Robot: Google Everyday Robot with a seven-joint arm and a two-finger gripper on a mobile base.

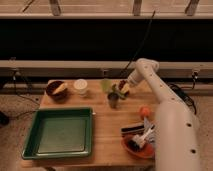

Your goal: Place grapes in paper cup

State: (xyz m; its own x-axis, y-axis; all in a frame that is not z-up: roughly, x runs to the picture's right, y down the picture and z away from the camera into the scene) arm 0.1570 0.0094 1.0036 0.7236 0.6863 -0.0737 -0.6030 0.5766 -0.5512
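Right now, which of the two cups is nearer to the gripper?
The pale green cup, just left of the gripper. The white paper cup stands farther left.

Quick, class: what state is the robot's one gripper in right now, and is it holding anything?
Gripper: at the table's far right, down at the small bunch of dark reddish grapes; whether it is open, closed or holding them cannot be told.
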